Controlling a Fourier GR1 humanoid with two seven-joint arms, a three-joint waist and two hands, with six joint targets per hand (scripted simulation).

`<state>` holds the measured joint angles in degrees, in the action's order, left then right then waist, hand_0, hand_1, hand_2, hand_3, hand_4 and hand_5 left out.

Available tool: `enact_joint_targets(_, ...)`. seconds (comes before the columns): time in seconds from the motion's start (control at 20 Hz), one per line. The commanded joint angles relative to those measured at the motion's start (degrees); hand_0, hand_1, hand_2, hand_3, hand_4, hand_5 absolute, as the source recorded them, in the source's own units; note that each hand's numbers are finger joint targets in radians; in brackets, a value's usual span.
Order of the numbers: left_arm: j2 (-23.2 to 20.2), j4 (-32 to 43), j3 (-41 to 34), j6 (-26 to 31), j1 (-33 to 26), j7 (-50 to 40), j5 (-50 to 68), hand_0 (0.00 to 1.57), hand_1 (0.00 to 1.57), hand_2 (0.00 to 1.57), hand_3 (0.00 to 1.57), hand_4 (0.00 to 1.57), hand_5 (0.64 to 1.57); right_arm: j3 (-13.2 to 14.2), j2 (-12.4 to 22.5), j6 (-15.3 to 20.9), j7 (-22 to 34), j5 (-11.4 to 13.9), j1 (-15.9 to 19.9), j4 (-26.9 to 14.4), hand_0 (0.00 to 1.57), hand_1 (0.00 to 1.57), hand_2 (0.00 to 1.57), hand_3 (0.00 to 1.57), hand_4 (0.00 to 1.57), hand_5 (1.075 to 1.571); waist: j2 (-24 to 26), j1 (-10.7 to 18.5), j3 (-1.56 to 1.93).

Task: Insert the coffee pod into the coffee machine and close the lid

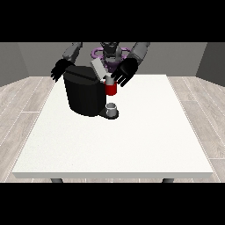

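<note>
1. Hand at the view's left (pixel 58 70): I read this black hand as hanging beside the upper left edge of the machine, fingers spread downward and relaxed, holding nothing. Whether it touches the housing I cannot tell. Risk: if I swing it inward it could nudge the machine and shift the pod slot off line.

2. Squat black plastic coffee machine (pixel 84 94): it stands on the large white table (pixel 132 145), left of centre. Its grey flat lid (pixel 99 70) is tilted up and open. Risk: the lid could snap down early if brushed from behind, before anything is seated.

3. A small grey cup-shaped thing (pixel 112 109) sits on the machine's dark base plate, under the spout. It is a cup, not the pod. Risk: mistaking it would send my next reach to the wrong place.

4. A red thing at the machine (pixel 110 89), with a small pale piece just above it, sits at the front of the brewing head. Risk: fingers arriving here could press on it and not on the lid.

5. Hand at the view's right (pixel 124 72): fingers spread and fairly straight, just beside the raised lid and above the red thing; I see nothing clearly held in it. Risk: in my judgement the lid is not yet shut, and a push landing off its face could slide past it.
</note>
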<state>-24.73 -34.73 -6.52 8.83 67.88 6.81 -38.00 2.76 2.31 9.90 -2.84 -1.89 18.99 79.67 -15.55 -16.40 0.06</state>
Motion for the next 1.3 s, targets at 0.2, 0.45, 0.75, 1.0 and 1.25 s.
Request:
enact_joint_targets(0.2,-1.4,0.0,0.1,-0.5,-0.6,1.1,-1.2,1.05,1.05,1.12,0.95,0.37,1.571,1.3,1.0,-1.8,-2.7,-1.2,-2.3,-1.0,0.00,0.00,0.00,0.00,0.34,1.571,-0.8,-0.2,-0.04)
enact_joint_targets(0.45,-0.1,-0.7,1.2,-1.4,-1.1,2.6,-2.3,1.07,1.07,1.12,0.93,0.37,1.571,1.2,-0.1,0.1,-2.3,-0.6,0.1,-0.9,0.00,0.00,0.00,0.00,0.43,1.571,-0.6,1.5,-0.04)
enact_joint_targets(0.75,-1.9,0.6,3.3,1.8,-1.4,3.9,-4.7,0.00,0.00,0.00,0.00,0.00,1.571,-0.8,-1.3,1.6,-1.5,1.2,-1.4,0.6,0.00,0.00,0.00,0.00,0.46,1.571,0.1,0.5,-0.05)
enact_joint_targets(1.0,-1.6,-0.4,3.6,3.3,-1.7,4.1,-5.0,0.00,0.00,0.00,0.00,0.00,1.571,3.1,1.5,-0.5,-1.4,-1.7,0.0,-2.4,0.00,0.00,0.00,0.00,0.41,1.571,0.6,2.3,-0.04)
enact_joint_targets(1.25,-0.9,-0.4,3.0,2.4,-1.1,2.3,-5.6,0.00,0.00,0.00,0.00,0.00,1.571,1.9,0.5,0.6,-1.5,-0.5,-0.8,-2.6,0.00,0.00,0.00,0.00,0.36,1.571,1.3,1.8,-0.05)
